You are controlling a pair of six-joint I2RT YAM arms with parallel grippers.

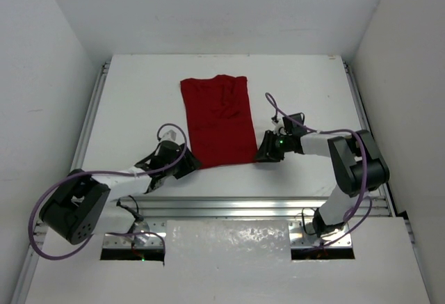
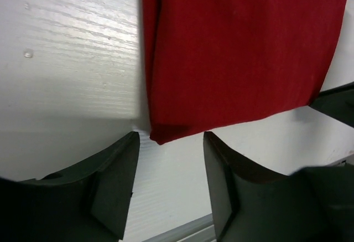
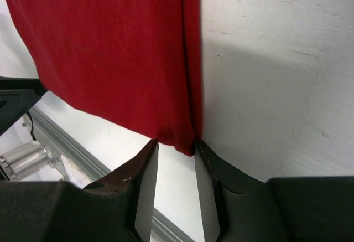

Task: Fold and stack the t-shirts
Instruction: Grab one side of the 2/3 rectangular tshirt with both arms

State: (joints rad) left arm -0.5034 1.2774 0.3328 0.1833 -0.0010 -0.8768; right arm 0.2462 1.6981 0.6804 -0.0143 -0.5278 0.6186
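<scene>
The dark red t-shirt lies flat on the white table, folded into a long strip running away from the arms. My left gripper is low at its near left corner. In the left wrist view the gripper is open, and the shirt has its corner just ahead of the tips, touching neither finger. My right gripper is at the near right corner. In the right wrist view the gripper is open with a narrow gap, and the corner of the shirt sits between the fingertips.
An aluminium rail runs along the table's near edge behind both grippers. White walls enclose the table on the left, right and far sides. Purple cables loop by the arm bases.
</scene>
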